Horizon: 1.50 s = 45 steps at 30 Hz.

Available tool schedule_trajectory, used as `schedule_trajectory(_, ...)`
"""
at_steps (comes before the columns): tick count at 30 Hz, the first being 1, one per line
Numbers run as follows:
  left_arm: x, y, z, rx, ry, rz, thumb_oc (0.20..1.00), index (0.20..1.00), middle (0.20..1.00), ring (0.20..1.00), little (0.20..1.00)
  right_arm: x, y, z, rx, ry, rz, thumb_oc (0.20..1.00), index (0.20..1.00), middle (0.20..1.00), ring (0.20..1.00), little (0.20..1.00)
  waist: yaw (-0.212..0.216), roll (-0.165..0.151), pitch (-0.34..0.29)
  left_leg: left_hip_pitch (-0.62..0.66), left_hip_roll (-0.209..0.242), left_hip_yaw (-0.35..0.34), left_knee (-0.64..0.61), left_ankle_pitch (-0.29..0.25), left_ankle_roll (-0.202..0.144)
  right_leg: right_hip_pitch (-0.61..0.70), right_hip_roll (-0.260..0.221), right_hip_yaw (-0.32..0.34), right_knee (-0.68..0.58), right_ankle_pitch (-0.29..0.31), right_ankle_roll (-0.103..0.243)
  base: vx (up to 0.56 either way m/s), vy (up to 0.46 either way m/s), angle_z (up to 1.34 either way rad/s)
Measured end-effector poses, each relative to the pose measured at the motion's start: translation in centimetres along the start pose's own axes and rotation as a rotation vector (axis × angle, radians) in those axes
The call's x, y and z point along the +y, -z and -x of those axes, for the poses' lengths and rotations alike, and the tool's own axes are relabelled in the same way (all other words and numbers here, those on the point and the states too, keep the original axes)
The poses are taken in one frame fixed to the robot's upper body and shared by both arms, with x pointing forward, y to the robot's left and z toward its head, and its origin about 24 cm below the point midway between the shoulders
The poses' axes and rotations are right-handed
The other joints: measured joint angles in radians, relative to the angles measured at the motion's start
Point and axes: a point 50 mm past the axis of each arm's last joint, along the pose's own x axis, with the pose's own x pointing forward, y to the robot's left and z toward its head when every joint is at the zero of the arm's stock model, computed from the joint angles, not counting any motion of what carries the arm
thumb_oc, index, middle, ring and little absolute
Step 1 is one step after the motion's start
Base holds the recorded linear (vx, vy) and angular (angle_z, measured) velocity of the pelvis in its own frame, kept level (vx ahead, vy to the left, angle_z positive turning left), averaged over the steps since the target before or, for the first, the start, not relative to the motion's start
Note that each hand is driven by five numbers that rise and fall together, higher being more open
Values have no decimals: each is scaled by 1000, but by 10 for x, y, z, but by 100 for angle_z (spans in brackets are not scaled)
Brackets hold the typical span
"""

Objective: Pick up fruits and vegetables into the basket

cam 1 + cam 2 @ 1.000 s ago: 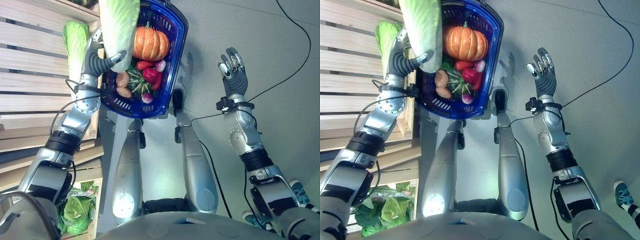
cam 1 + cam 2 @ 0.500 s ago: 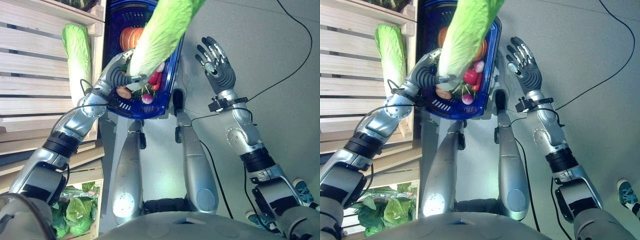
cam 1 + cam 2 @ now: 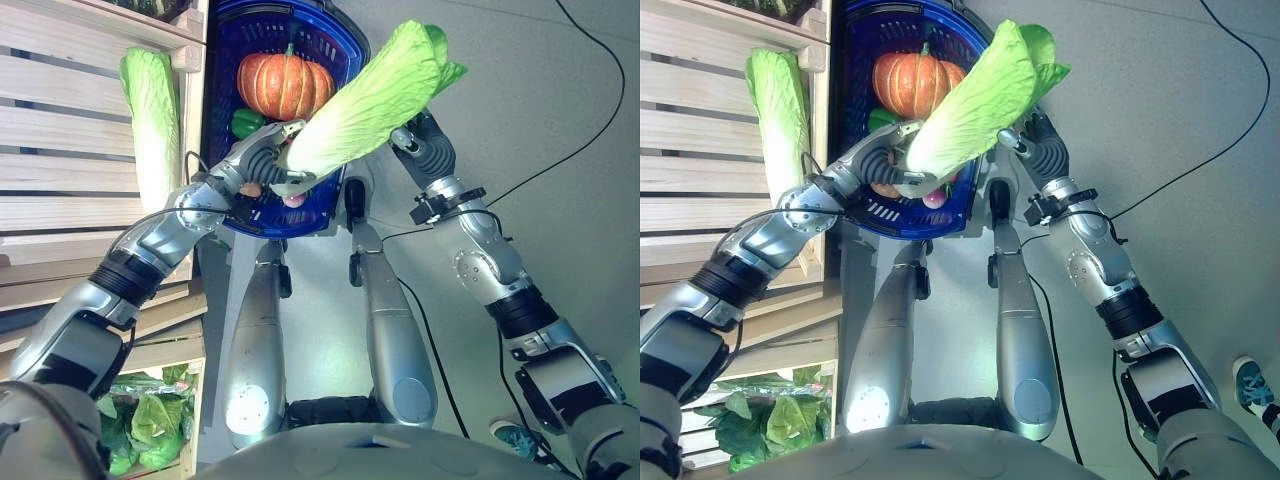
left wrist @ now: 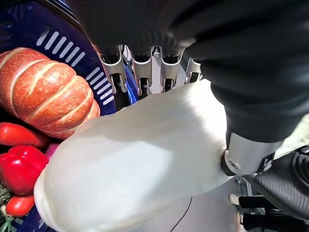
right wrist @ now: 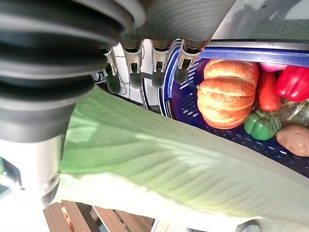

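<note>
At my far left a second cabbage (image 3: 152, 120) lies lengthwise on the slatted wooden shelf (image 3: 60, 150), well apart from my hands. Lower on that side a crate (image 3: 190, 400) holds loose green leaves (image 3: 150, 420).

My left hand (image 3: 262, 160) is curled round the pale white base of a long cabbage (image 3: 365, 105); in my left wrist view the fingers (image 4: 145, 72) sit behind the stalk end and the thumb presses its other side, so the grasp is firm. The cabbage slants up from that hand toward my right, its green leafy tip highest, crossing above the near right rim of the basket (image 3: 345, 50).

The blue basket stands on the floor beneath my left hand. In it sits an orange pumpkin (image 3: 285, 85), with a green pepper (image 3: 247, 122) just beside it. My wrist views also show a red pepper (image 5: 289, 82) and a brownish potato (image 5: 294, 140) among the things inside.

My right hand (image 3: 425, 150) is up against the leafy half of the cabbage, on its far side from the head camera. In my right wrist view its fingers (image 5: 159, 67) reach out straight past the green leaf, relaxed and not curled round it, with the leaf lying across the palm side. The pumpkin and peppers show beyond those fingertips.
</note>
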Motion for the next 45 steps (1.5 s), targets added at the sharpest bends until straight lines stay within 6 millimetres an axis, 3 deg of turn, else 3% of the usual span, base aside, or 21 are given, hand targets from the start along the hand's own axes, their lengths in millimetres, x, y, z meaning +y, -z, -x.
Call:
schedule_trajectory(5,-3,-6,-4,-27,25,-10,200,200,200,200,200,9,0,-1,8,-47,1,1000,1000,1000,1000,1000,0,0,0,-2,0,-1,-1,0,0,0,0,-1,-2,0,0,0,0,0)
schedule_trajectory(21,-2,-10,-9,12,137,-77,200,200,200,200,200,9,-1,3,34,-66,-74,1000,1000,1000,1000,1000,5,0,0,-10,1,-6,-5,0,-1,-3,1,-7,-14,2,-3,0,0,0)
schedule_trajectory(22,-2,-10,-10,13,144,-81,200,200,200,200,200,9,-1,3,36,-69,-73,768,768,768,768,768,5,0,0,-10,1,-6,-5,0,-1,-3,1,-7,-14,2,-3,0,0,0)
schedule_trajectory(23,-2,-10,-10,14,148,-83,200,200,200,200,200,9,-1,3,36,-71,-77,624,624,624,624,624,5,0,0,-10,1,-6,-5,0,-1,-3,1,-7,-14,2,-3,0,0,0)
schedule_trajectory(24,-2,-10,-10,21,157,-85,200,200,200,200,200,9,-1,3,36,-76,-78,200,200,200,200,200,5,0,0,-10,1,-6,-5,0,-1,-3,1,-7,-14,2,-3,0,0,0)
schedule_trajectory(39,-3,-17,-12,6,172,-93,200,200,200,200,200,7,-4,4,5,-71,-71,200,200,200,200,200,16,0,0,-8,1,-9,-12,0,-1,-3,1,-10,-14,3,-4,0,0,0)
schedule_trajectory(40,-4,-17,-12,6,171,-93,410,410,410,410,410,7,-4,4,4,-71,-72,200,200,200,200,200,19,0,0,-8,1,-9,-12,1,-2,-3,1,-10,-14,3,-4,0,0,0)
schedule_trajectory(41,-4,-17,-12,6,169,-93,567,567,567,567,567,7,-4,4,4,-71,-72,200,200,200,200,200,22,0,0,-8,1,-9,-12,1,-2,-3,1,-10,-14,3,-4,0,0,0)
schedule_trajectory(42,-5,-16,-12,9,160,-92,1000,1000,1000,1000,1000,7,-4,4,4,-71,-71,200,200,200,200,200,24,0,0,-8,1,-9,-12,1,-2,-2,0,-10,-13,3,-4,0,0,0)
schedule_trajectory(45,-6,-13,-11,42,137,-85,1000,1000,1000,1000,1000,10,-3,4,8,-90,-73,200,200,200,200,200,25,0,0,-8,1,-10,-12,1,-2,-2,0,-11,-13,3,-4,0,0,0)
